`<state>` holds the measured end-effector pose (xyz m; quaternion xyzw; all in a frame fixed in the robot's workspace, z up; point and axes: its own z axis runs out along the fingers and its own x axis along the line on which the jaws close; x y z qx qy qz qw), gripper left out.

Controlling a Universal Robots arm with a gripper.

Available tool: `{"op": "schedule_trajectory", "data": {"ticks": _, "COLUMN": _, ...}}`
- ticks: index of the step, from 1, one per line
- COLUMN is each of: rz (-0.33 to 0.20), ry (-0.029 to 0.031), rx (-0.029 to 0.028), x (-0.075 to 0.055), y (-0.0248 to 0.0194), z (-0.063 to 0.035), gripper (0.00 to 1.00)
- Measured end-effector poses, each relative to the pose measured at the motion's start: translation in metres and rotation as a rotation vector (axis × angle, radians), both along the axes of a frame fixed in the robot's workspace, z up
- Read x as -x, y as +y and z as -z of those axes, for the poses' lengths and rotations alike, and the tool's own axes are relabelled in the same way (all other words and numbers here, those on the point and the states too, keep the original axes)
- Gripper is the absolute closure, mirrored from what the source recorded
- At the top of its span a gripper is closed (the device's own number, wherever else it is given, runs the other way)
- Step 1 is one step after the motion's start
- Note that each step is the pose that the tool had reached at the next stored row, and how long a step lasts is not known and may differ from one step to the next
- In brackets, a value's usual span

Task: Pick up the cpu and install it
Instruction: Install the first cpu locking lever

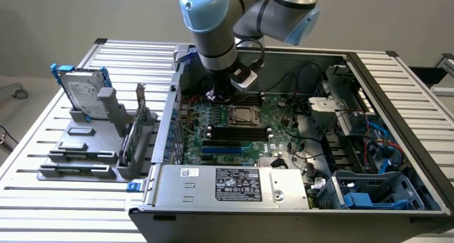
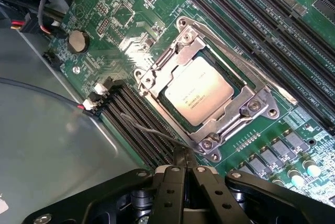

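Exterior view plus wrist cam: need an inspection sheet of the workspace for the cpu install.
surface: slatted metal table with an open computer case on it.
job's things: cpu lying in the socket on the motherboard.
clutter: hard drive upright in a grey rack, on the exterior view's left.
grippers: gripper shut, not holding the cpu, close beside the socket.
cables: red and black wires at a board connector; blue cables inside the case.
surroundings: plain wall.
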<state>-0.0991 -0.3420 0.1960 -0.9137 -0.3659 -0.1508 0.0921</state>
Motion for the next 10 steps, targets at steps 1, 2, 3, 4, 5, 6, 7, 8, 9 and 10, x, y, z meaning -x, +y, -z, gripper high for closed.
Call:
{"op": "schedule_trajectory", "data": {"ticks": 1, "rz": 0.0, "ry": 0.0, "rx": -0.0001, "x": 0.0, "y": 0.0004, "z": 0.0005, "gripper": 0.89}}
{"op": "schedule_trajectory", "data": {"ticks": 2, "rz": 0.0, "ry": 0.0, "rx": -0.0001, "x": 0.0, "y": 0.0007, "z": 0.0009, "gripper": 0.89}}
{"op": "schedule_trajectory", "data": {"ticks": 3, "rz": 0.0, "ry": -0.0001, "rx": -0.0002, "x": -0.0001, "y": 0.0011, "z": 0.0012, "gripper": 0.89}}
{"op": "schedule_trajectory", "data": {"ticks": 4, "rz": 0.0, "ry": -0.0002, "rx": -0.0004, "x": -0.0001, "y": 0.0014, "z": 0.0015, "gripper": 0.89}}
{"op": "schedule_trajectory", "data": {"ticks": 5, "rz": 0.0, "ry": -0.0004, "rx": -0.0005, "x": -0.0003, "y": 0.0016, "z": 0.0017, "gripper": 0.89}}
{"op": "schedule_trajectory", "data": {"ticks": 6, "rz": 0.0, "ry": -0.0003, "rx": -0.0004, "x": -0.0003, "y": 0.0018, "z": 0.0019, "gripper": 0.89}}
{"op": "schedule_trajectory", "data": {"ticks": 7, "rz": 0.0, "ry": -0.0002, "rx": 0.0, "x": -0.0004, "y": 0.0019, "z": 0.0019, "gripper": 0.89}}
{"op": "schedule_trajectory", "data": {"ticks": 8, "rz": 0.0, "ry": -0.0002, "rx": 0.0008, "x": -0.0004, "y": 0.002, "z": 0.002, "gripper": 0.89}}
{"op": "schedule_trajectory", "data": {"ticks": 9, "rz": 0.0, "ry": -0.0001, "rx": 0.0018, "x": -0.0004, "y": 0.0021, "z": 0.002, "gripper": 0.89}}
{"op": "schedule_trajectory", "data": {"ticks": 10, "rz": 0.0, "ry": -0.0001, "rx": 0.002, "x": -0.0004, "y": 0.0021, "z": 0.0019, "gripper": 0.89}}
